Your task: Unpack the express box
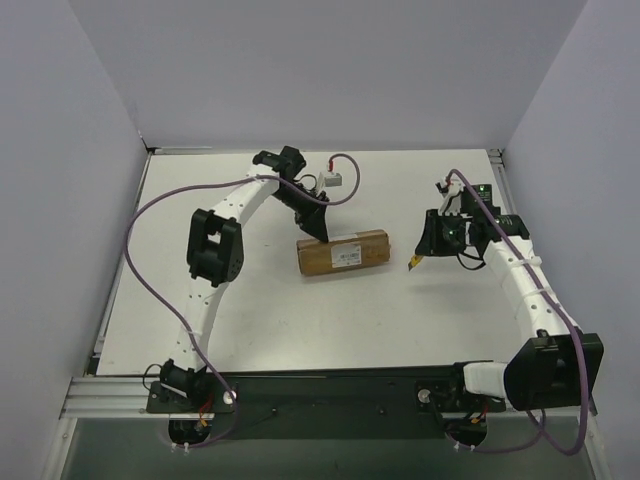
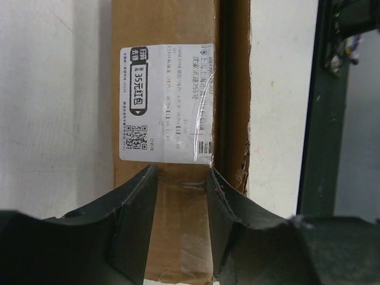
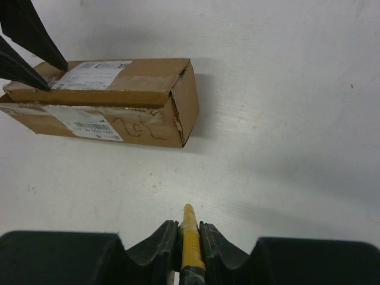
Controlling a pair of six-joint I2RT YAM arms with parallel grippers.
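The express box (image 1: 343,253) lies lengthwise at the table's middle, with a white label on top. My left gripper (image 1: 316,232) is at its left end. In the left wrist view the express box (image 2: 172,89) runs away from the left gripper (image 2: 181,172), whose open fingers (image 2: 142,202) stand over the box's top at its near end. A dark slit runs along the top seam. My right gripper (image 1: 425,250) is right of the box, apart from it. It (image 3: 189,228) is shut on a yellow utility knife (image 3: 190,237), which points toward the box (image 3: 119,104).
A small white block (image 1: 333,180) is part of the left arm's wrist. Grey walls close the table on three sides. A black rail (image 1: 330,390) runs along the near edge between the arm bases.
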